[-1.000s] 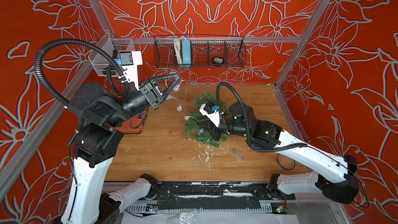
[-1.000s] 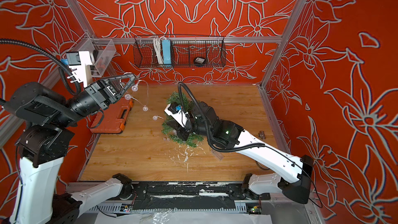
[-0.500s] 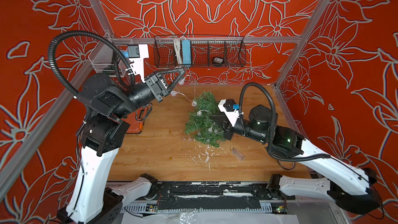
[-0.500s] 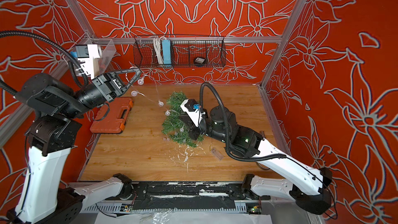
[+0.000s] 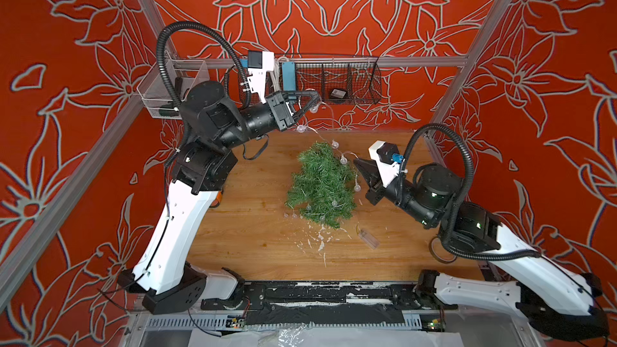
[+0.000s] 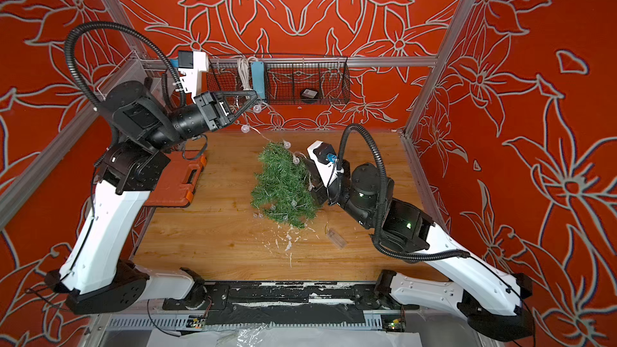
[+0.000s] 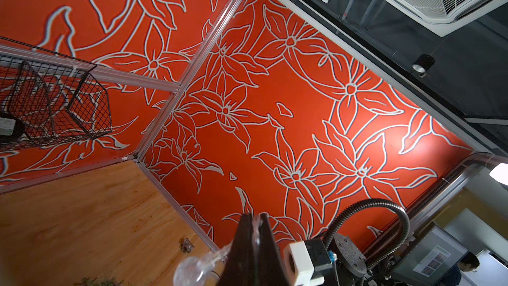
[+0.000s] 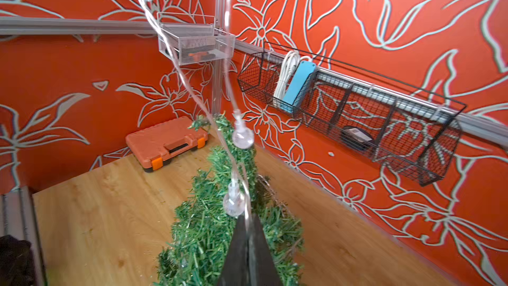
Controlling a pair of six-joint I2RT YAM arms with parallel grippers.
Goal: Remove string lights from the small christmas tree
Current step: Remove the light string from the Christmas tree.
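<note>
Two arms reach over wooden worktop (image 5: pixel 247 232). Mid-worktop lies the small christmas tree (image 5: pixel 320 185), narrow end twd back edge; orange tool case (image 6: pixel 177 181) at left edge. The left gripper (image 5: pixel 316 96) is up above back edge, jaws pressed together on the string lights (image 5: pixel 335 144); right gripper (image 5: pixel 356 161) at tree's right side, jaws pinching same strand. Strand runs btwn both, other bulbs draped on tree. Clear battery box (image 5: pixel 367 238) sits just front-right of tree's base.

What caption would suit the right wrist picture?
Closed jaws pinch the string lights stretched above the small christmas tree; orange tool case behind.
</note>
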